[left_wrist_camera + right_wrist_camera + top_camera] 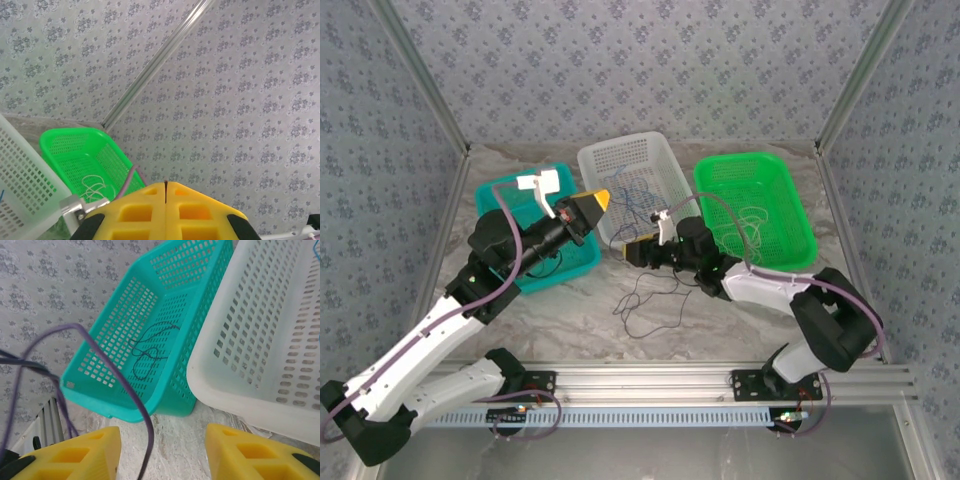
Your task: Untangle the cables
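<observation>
From above: loose black cable [642, 300] on the table [560, 315], just nearer than the right gripper [632, 250], jaws parted, empty; left gripper [603, 200] pinched shut above. From the right wrist: second black cable [150, 347] inside the teal basket [110, 340]. From the left wrist: white cable [92, 186] in the green basket [75, 145].

The far side was barred by the teal basket [496, 191], white basket [630, 154] and green basket [748, 166]; the near tabletop [570, 322] was left open.

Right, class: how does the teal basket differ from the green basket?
The teal basket holds a dark cable; the green basket holds a white cable. The teal basket sits left of the white basket, the green basket right of it. Both are perforated rectangular plastic.
</observation>
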`<control>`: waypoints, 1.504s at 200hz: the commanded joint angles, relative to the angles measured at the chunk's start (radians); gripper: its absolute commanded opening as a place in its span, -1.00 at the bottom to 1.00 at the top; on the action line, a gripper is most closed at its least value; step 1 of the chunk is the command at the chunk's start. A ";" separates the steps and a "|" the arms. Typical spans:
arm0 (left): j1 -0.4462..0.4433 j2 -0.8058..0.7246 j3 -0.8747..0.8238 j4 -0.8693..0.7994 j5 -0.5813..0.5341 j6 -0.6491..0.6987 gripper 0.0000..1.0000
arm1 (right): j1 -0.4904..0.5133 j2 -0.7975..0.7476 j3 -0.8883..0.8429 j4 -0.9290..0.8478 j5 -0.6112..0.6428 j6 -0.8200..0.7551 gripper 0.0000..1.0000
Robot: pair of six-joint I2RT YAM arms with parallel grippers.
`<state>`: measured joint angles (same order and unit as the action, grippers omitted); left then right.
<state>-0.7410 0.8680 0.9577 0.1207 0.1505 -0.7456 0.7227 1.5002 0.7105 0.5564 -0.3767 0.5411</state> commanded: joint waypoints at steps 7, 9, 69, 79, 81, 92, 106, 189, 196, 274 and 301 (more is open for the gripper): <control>-0.004 -0.028 -0.013 0.072 0.027 -0.024 -1.00 | 0.007 0.022 0.003 0.098 -0.005 0.034 -0.28; -0.004 -0.028 -0.013 0.072 0.027 -0.024 -1.00 | 0.007 0.022 0.000 0.098 -0.002 0.035 -0.32; 0.018 -0.131 0.004 -0.105 -0.082 0.084 -1.00 | 0.008 -0.055 0.044 -0.256 0.112 -0.089 -1.00; 0.032 -0.160 0.011 -0.146 -0.109 0.108 -1.00 | 0.006 -0.083 0.042 -0.343 0.168 -0.115 -1.00; 0.035 -0.166 0.011 -0.153 -0.114 0.112 -1.00 | 0.005 -0.089 0.042 -0.357 0.177 -0.120 -1.00; 0.051 -0.192 0.012 -0.193 -0.141 0.131 -1.00 | -0.001 -0.121 0.037 -0.428 0.232 -0.136 -1.00; 0.069 -0.214 0.013 -0.236 -0.164 0.150 -1.00 | -0.003 -0.163 0.037 -0.508 0.294 -0.159 -1.00; 0.103 -0.273 -0.003 -0.352 -0.257 0.251 -1.00 | -0.126 -0.375 -0.058 -0.626 0.330 -0.056 -1.00; 0.103 -0.280 -0.009 -0.349 -0.255 0.250 -1.00 | -0.146 -0.390 -0.071 -0.612 0.290 -0.042 -1.00; 0.104 -0.254 -0.100 -0.158 -0.144 0.135 -1.00 | -0.135 -0.356 -0.042 -0.578 0.052 -0.093 -1.00; 0.104 -0.241 -0.134 -0.048 -0.120 0.078 -1.00 | -0.133 -0.316 -0.031 -0.566 0.024 -0.088 -0.91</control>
<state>-0.6430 0.6189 0.8444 -0.0868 -0.0082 -0.6041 0.5831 1.1492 0.6460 -0.0048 -0.2966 0.4656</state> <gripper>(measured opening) 0.039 0.067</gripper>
